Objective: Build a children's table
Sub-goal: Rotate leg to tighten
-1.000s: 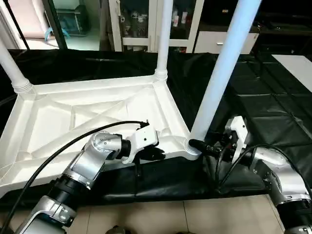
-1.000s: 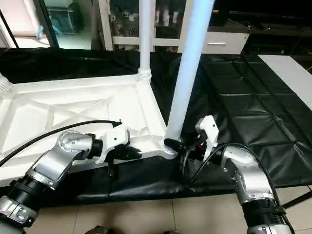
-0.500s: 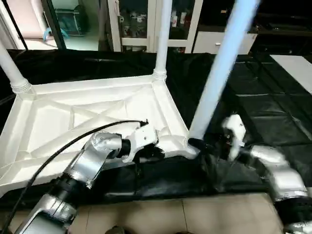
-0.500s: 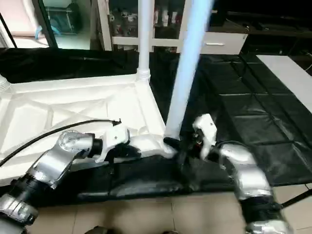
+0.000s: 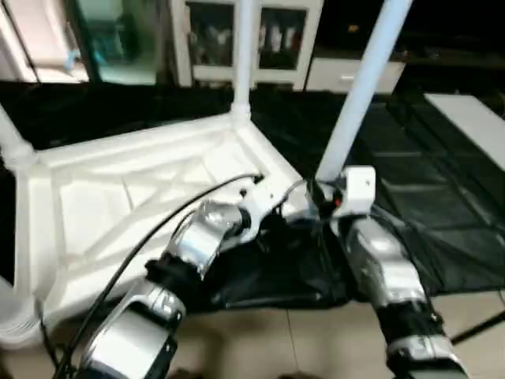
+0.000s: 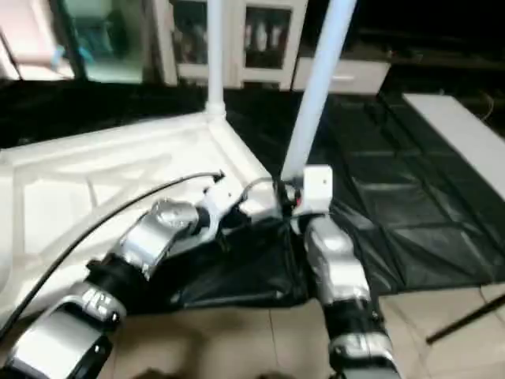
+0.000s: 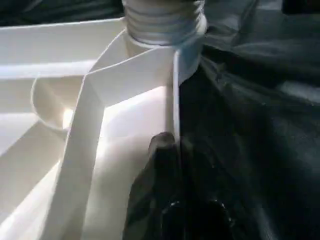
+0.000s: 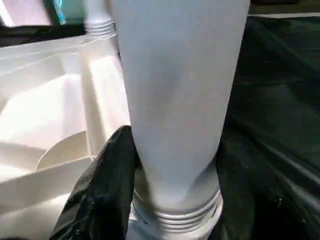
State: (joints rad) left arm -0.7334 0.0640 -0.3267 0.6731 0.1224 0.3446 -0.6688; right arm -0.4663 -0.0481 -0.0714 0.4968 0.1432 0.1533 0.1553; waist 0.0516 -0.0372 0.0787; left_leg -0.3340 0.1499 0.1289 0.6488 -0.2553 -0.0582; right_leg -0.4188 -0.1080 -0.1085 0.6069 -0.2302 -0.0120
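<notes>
Since a second earlier, both our arms had swung inward toward the near corner of the table top [image 5: 134, 197], and that corner had slid over the black sheet so the top lay turned on the worktop [image 5: 442, 197].

We counted one white top, lying underside up, and four legs: one upright at the far corner [image 5: 243, 55], one leaning in the near corner socket [image 5: 359, 95], one at the left corner [image 5: 12, 138], and the ribbed end of a fourth at the lower left edge [image 5: 16, 324]. There were two grippers.

The right gripper [image 8: 170, 175] sat at the foot of the near leg, its fingers [image 8: 107, 185] held apart either side of the tube just above the threaded collar [image 8: 175, 215], one finger lying against the tube. The left gripper [image 7: 167, 175] had its fingers closed on either side of the top's outer rim just short of the same socket.

The top was smooth moulded plastic with a raised rim, rounded corner sockets and crossing ribs. The legs were long, plain, tapering tubes with ribbed collars. The sheet on the worktop was glossy, creased and bunched below the corner
</notes>
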